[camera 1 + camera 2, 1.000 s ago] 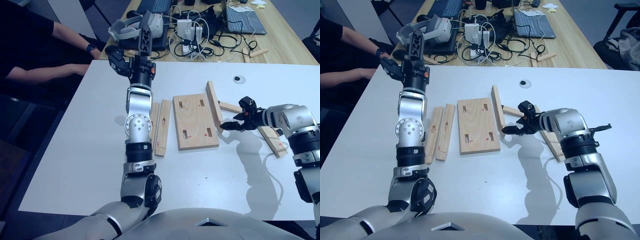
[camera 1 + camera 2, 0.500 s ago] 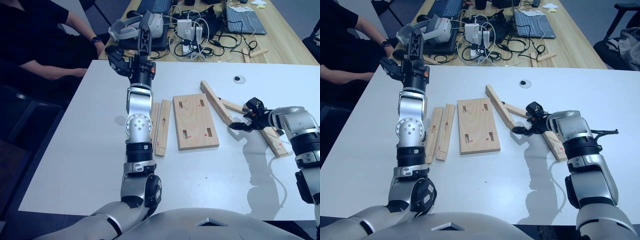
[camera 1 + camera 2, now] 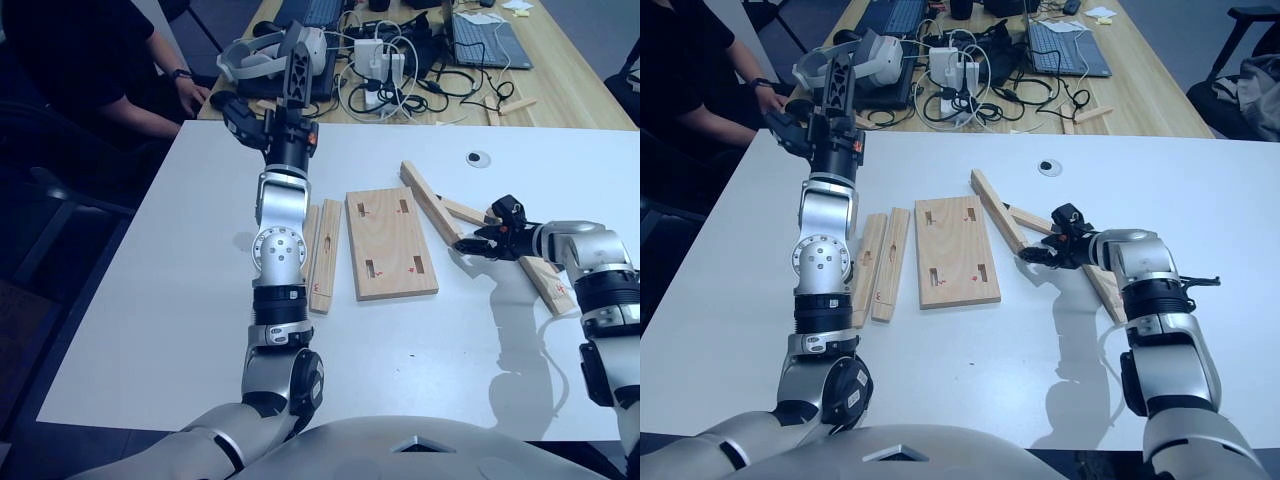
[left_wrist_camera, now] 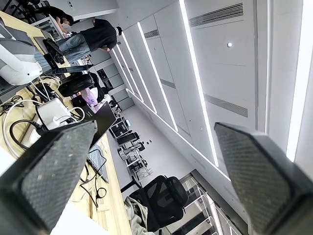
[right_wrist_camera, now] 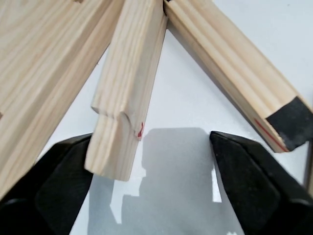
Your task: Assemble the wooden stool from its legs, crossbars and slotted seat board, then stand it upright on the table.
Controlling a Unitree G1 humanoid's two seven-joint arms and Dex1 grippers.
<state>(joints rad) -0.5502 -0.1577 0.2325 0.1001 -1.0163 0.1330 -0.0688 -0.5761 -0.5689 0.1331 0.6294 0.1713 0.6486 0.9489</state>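
The slotted seat board (image 3: pixel 391 243) lies flat in the middle of the table (image 3: pixel 180 300), its long axis running away from the robot. Just right of it a leg (image 3: pixel 428 200) lies slanted, its near end pointing at the right gripper (image 3: pixel 482 236), whose fingers are spread. The right wrist view shows a crossbar (image 5: pixel 124 103) tip beside one finger, unpinched. The left gripper (image 4: pixel 154 171) is raised, and its wrist view shows fingers apart against the ceiling (image 4: pixel 220 58)

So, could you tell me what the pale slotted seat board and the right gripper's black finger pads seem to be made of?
The pale slotted seat board looks like bare light wood, perhaps pine: faint straight grain, matte. The right gripper's black finger pads look like dull rubber or plastic; I cannot tell which.
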